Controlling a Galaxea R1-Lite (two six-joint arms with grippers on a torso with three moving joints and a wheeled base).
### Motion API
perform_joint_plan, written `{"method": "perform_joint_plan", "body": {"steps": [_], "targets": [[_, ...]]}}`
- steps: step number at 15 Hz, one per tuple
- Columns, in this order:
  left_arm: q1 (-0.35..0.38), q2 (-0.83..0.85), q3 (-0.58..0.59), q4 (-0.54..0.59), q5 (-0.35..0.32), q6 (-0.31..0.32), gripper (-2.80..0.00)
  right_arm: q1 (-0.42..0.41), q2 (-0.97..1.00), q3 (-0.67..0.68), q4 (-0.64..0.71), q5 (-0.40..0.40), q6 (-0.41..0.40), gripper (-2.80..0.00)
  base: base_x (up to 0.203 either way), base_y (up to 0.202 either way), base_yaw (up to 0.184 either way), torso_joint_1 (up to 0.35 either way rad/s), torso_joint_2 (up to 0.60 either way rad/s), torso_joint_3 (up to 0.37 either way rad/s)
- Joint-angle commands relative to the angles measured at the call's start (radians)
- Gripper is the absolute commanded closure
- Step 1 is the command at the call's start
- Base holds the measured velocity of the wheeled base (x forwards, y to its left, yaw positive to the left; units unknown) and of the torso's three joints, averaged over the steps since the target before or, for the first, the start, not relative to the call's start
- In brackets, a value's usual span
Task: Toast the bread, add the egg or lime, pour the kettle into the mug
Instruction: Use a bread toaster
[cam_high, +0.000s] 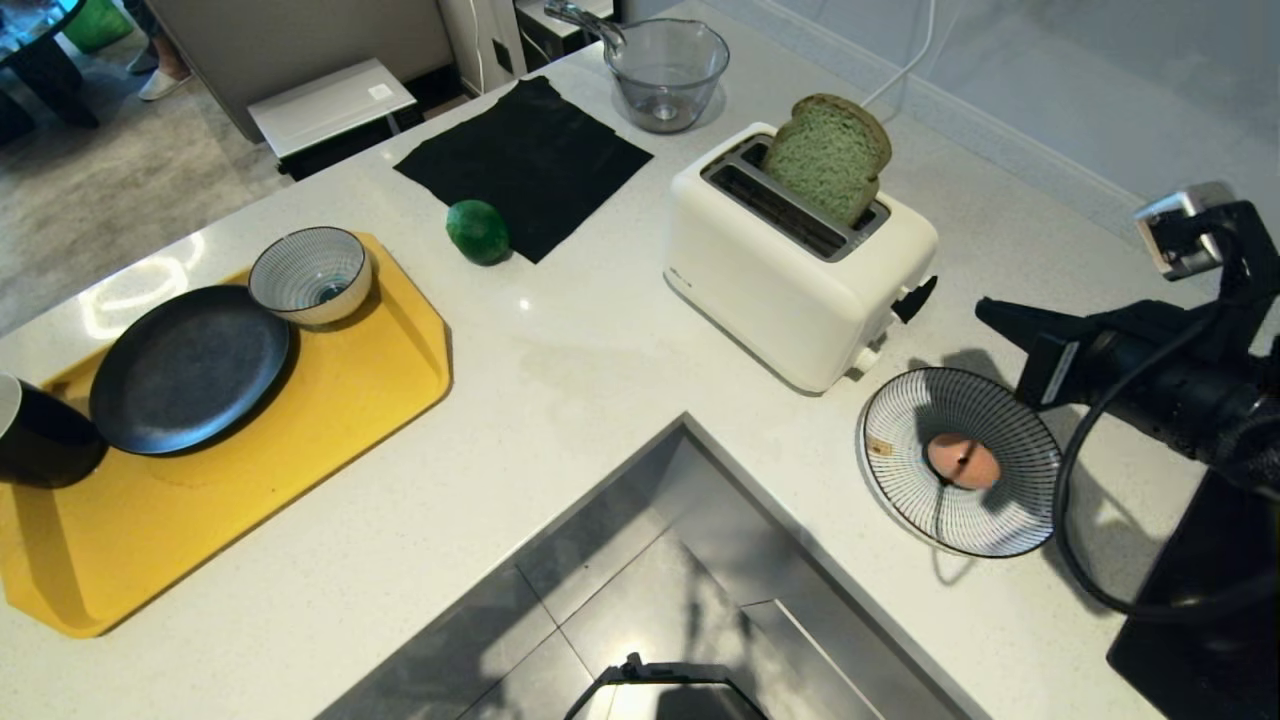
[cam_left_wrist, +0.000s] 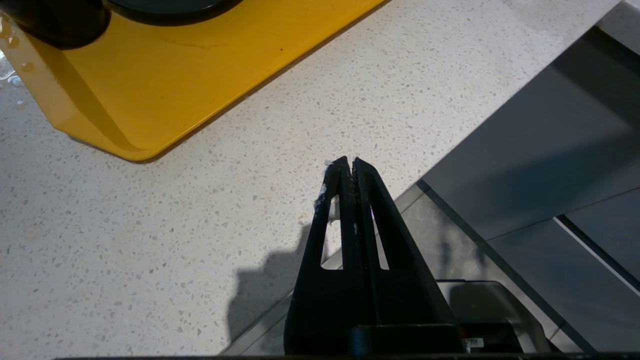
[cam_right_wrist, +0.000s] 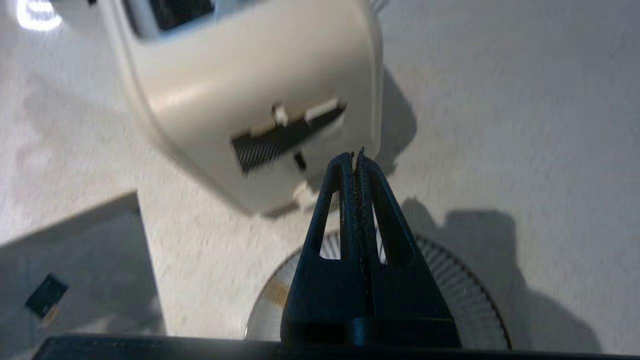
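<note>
Head view, left to right: black mug (cam_high: 40, 435), only partly in frame, on yellow tray (cam_high: 330, 400) with dark plate (cam_high: 188, 366) and striped bowl (cam_high: 310, 274), both empty, probably staged for serving. Lime (cam_high: 478, 232) loose at black cloth (cam_high: 525, 160) edge. Glass jug (cam_high: 665, 72) empty. Bread (cam_high: 826, 158) upright in toaster (cam_high: 795, 265) slot, not yet lowered. Egg (cam_high: 962, 460) in striped dish (cam_high: 960, 475). Right gripper (cam_high: 990, 312) clenched, empty, pointing at toaster lever (cam_high: 915, 298), likely to press. Left gripper (cam_left_wrist: 348, 167) clenched, idle beside tray. Kettle is the glass jug.
</note>
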Motion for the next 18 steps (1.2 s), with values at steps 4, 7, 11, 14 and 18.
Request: {"method": "perform_joint_plan", "body": {"steps": [4, 7, 11, 14, 18], "targets": [[0.000, -0.001, 0.015, -0.001, 0.000, -0.001, 0.00, 0.000, 0.141, -0.155, -0.047, -0.008, 0.001, 0.00, 0.000, 0.000, 0.000, 0.000, 0.00, 0.000], [0.000, -0.001, 0.015, -0.001, 0.000, -0.001, 0.00, 0.000, 0.163, -0.171, -0.046, -0.007, 0.003, 0.00, 0.000, 0.000, 0.000, 0.000, 0.00, 0.000], [0.000, -0.001, 0.015, -0.001, 0.000, -0.001, 0.00, 0.001, 0.137, -0.160, -0.045, -0.006, 0.003, 0.00, 0.000, 0.000, 0.000, 0.000, 0.00, 0.000], [0.000, -0.001, 0.015, -0.001, 0.000, -0.001, 0.00, 0.001, 0.114, -0.148, -0.044, -0.006, 0.004, 0.00, 0.000, 0.000, 0.000, 0.000, 0.00, 0.000], [0.000, -0.001, 0.015, -0.001, 0.000, -0.001, 0.00, 0.008, 0.080, -0.097, -0.044, 0.009, 0.002, 0.00, 0.000, 0.000, 0.000, 0.000, 0.00, 0.000]]}}
